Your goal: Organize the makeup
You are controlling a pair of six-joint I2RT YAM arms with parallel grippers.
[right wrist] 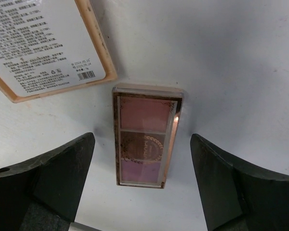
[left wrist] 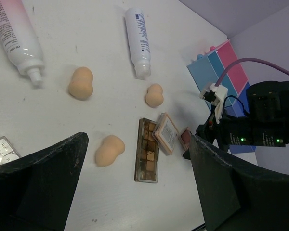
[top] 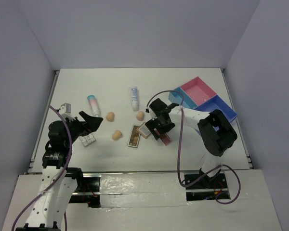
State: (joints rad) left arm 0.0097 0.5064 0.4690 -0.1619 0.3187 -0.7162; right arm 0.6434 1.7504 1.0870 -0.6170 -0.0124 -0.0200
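Note:
My right gripper (top: 162,133) is open and hangs low over a small pink-brown-purple palette (right wrist: 145,136); its fingers (right wrist: 62,168) stand on either side without touching. A peach-edged palette lies label-up (right wrist: 43,43) just beside it, leaning on a long brown palette (top: 134,135). My left gripper (top: 92,123) is open and empty above the table, with a grey palette (top: 88,139) beside it. Three peach sponges (top: 110,116) (top: 140,115) (top: 117,135) lie mid-table. The pink-white tube with teal cap (top: 93,105) and the white tube with blue print (top: 134,98) lie farther back.
The blue and pink divided tray (top: 202,96) stands at the back right, behind the right arm. White walls close the table on the left, back and right. A purple cable loops over the right arm.

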